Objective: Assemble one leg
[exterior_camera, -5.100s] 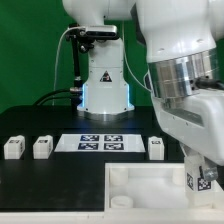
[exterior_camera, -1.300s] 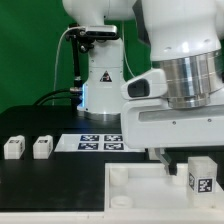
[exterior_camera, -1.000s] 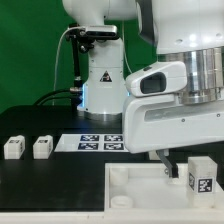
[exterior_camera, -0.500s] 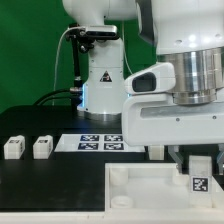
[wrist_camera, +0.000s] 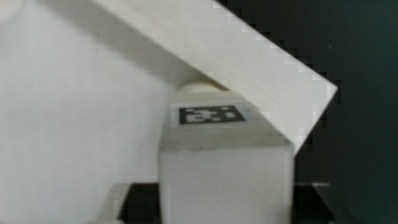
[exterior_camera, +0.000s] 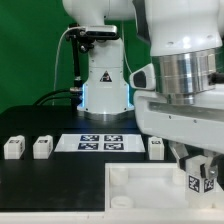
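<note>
At the exterior view's lower right, the gripper (exterior_camera: 199,176) is clamped on a leg (exterior_camera: 200,182), long axis near upright but tilted, directly over the panel (exterior_camera: 140,186). Wrist view confirms the leg (wrist_camera: 221,150) between the fingers. Three more legs stand beyond, beside the marker board (exterior_camera: 100,143). Only square tags show; no readable writing or brand.

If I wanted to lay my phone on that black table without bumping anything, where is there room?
The bare black strip in front of the two loose legs, left of the white panel in the exterior view, is free. It is crowded on the right, where the gripper holds a leg over the panel, with another leg close by.
</note>
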{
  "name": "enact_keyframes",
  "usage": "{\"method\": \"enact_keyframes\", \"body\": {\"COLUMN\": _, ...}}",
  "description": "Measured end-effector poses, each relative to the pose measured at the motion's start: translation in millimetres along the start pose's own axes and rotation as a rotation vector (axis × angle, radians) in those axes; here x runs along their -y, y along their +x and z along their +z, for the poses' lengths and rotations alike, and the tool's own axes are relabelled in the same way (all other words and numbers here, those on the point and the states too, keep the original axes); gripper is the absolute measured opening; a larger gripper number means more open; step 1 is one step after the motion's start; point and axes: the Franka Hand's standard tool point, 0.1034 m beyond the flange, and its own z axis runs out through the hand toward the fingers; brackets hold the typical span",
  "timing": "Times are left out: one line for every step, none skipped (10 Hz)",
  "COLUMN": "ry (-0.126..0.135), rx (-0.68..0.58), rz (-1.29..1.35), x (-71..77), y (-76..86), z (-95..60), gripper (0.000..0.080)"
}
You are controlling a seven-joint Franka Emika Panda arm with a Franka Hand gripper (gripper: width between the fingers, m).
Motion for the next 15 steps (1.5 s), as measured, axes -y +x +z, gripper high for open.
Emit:
{"method": "enact_keyframes", "body": {"ry": 0.008, "rx": 0.021, "rz": 0.125, "x": -0.4, "y": 0.4, "z": -0.2, "gripper": 0.0294}}
{"method": "enact_keyframes", "body": {"ry": 0.015, "rx": 0.047, "rz": 0.28, "x": -0.5, "y": -0.4, "z": -0.4, "gripper": 0.0294}}
{"method": "enact_keyframes", "body": {"ry": 0.015, "rx": 0.057, "rz": 0.379, "x": -0.8, "y": -0.6, "z": -0.2, "gripper": 0.0294}}
{"method": "enact_keyframes", "body": {"ry": 0.014, "rx": 0.063, "rz": 0.482, "x": -0.5, "y": -1.0, "z": -0.5, "gripper": 0.0294}}
{"method": "enact_keyframes", "body": {"ry": 0.012, "rx": 0.063, "rz": 0.549, "x": -0.2, "y": -1.3, "z": -0.9, "gripper": 0.0294}}
{"method": "enact_keyframes", "body": {"ry": 0.012, "rx": 0.06, "rz": 0.625, "x": 0.5, "y": -1.6, "z": -1.5, "gripper": 0.0294}}
{"method": "enact_keyframes", "body": {"ry": 0.007, "rx": 0.045, "rz": 0.664, "x": 0.9, "y": -0.7, "z": -2.6, "gripper": 0.0294}}
{"method": "enact_keyframes", "body": {"ry": 0.007, "rx": 0.041, "rz": 0.627, "x": -0.2, "y": 0.0, "z": -2.0, "gripper": 0.0297}}
{"method": "enact_keyframes", "body": {"ry": 0.004, "rx": 0.041, "rz": 0.627, "x": -1.1, "y": -0.5, "z": -1.1, "gripper": 0.0297}}
{"method": "enact_keyframes", "body": {"ry": 0.003, "rx": 0.041, "rz": 0.626, "x": -1.1, "y": -0.9, "z": -0.7, "gripper": 0.0474}}
{"method": "enact_keyframes", "body": {"ry": 0.003, "rx": 0.041, "rz": 0.625, "x": -1.1, "y": -1.1, "z": -0.6, "gripper": 0.0588}}
{"method": "enact_keyframes", "body": {"ry": 0.003, "rx": 0.041, "rz": 0.624, "x": -1.2, "y": -1.4, "z": -0.5, "gripper": 0.0588}}
{"method": "enact_keyframes", "body": {"ry": 0.002, "rx": 0.042, "rz": 0.621, "x": -1.3, "y": -3.9, "z": -1.0, "gripper": 0.0637}}
{"method": "enact_keyframes", "body": {"ry": -0.001, "rx": 0.045, "rz": 0.61, "x": -4.8, "y": -13.1, "z": -4.6, "gripper": 0.0646}}
{"method": "enact_keyframes", "body": {"ry": -0.006, "rx": 0.049, "rz": 0.601, "x": -8.7, "y": -20.9, "z": -11.8, "gripper": 0.0646}}
